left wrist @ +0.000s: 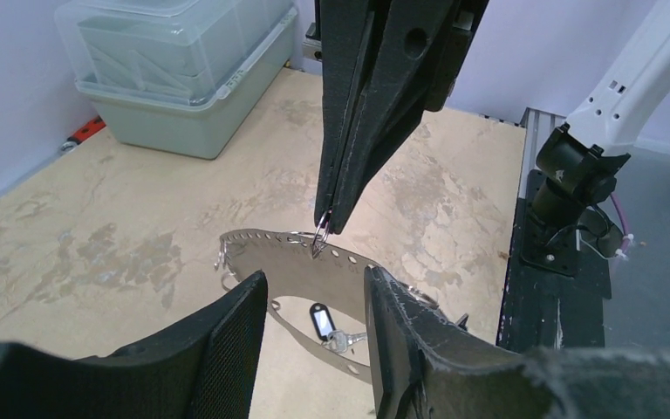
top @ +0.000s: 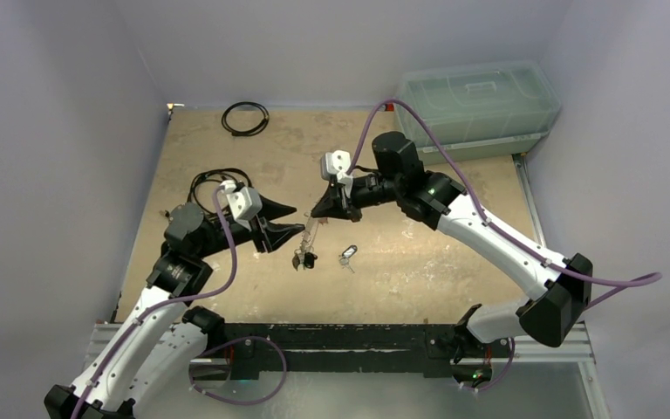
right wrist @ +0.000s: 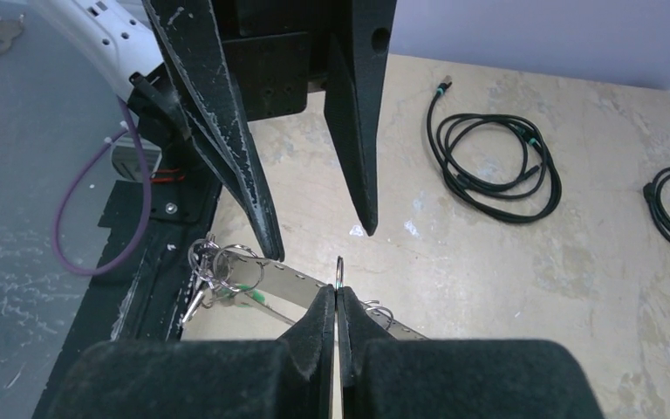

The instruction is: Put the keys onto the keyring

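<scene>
Right claw (right wrist: pixel 335 301) is clenched tight on the top edge of the keyring (left wrist: pixel 288 266), right where a thin wire loop is sitting, so the whole thing is hanging in the air over the middle of the tabletop (top: pixel 419 262), a bit toward the near edge. A little bunch of keys (right wrist: pixel 209 275) is dangling off its low end. One more key with a black tag (left wrist: pixel 318 317) is lying flat on the tabletop just to the right of it.

Left claw (left wrist: pixel 314 278) is released, jaws spread, hovering right beside the band and not touching it as far as I can tell.

My guess on handling: the ring looks stiff, thin, light and pretty slick, so hanging from one pinch point it's probably going to swing. I'd be grabbing it across the flat of the band. The loose key is tiny, so the plastic tag looks like the best place to grip.

Further out, a black cable loop (top: pixel 244 118) is lying by the far edge and a clear lidded box (top: pixel 475 105) is sitting at the far right corner.
</scene>
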### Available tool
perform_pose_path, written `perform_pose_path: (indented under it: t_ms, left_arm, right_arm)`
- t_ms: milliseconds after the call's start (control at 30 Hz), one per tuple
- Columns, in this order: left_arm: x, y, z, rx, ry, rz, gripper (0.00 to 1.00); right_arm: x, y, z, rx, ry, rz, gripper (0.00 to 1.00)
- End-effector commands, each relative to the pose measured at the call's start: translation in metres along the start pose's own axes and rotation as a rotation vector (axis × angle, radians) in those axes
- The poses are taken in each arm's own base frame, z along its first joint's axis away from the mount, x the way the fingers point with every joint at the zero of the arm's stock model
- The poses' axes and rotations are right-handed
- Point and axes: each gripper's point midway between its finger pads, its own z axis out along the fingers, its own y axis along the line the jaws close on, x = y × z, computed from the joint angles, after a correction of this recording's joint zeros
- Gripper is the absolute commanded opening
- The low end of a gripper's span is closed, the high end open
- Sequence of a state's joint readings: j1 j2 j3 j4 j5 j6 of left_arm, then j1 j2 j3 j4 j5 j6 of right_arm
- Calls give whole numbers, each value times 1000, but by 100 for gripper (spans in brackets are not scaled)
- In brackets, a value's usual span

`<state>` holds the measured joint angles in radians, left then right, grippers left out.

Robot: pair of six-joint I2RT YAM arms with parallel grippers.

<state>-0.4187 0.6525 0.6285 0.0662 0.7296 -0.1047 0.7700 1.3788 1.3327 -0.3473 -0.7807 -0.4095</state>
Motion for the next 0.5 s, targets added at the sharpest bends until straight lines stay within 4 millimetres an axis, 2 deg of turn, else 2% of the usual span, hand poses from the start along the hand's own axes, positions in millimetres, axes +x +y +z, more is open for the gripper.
perform_pose_path:
  t_ms: [0, 167, 467]
  left_arm:
    - [-6, -6, 2, 46, -30, 63, 43]
    - [-5, -8, 3, 61, -26, 64, 38]
    - [-5, -13, 4, 90, -30, 68, 37]
  right_arm:
    - [-24, 11, -9, -44, -68, -64, 0]
    - [-24, 17, -9, -75, -72, -63, 0]
    - [-27, 23, -9, -115, -83, -67, 0]
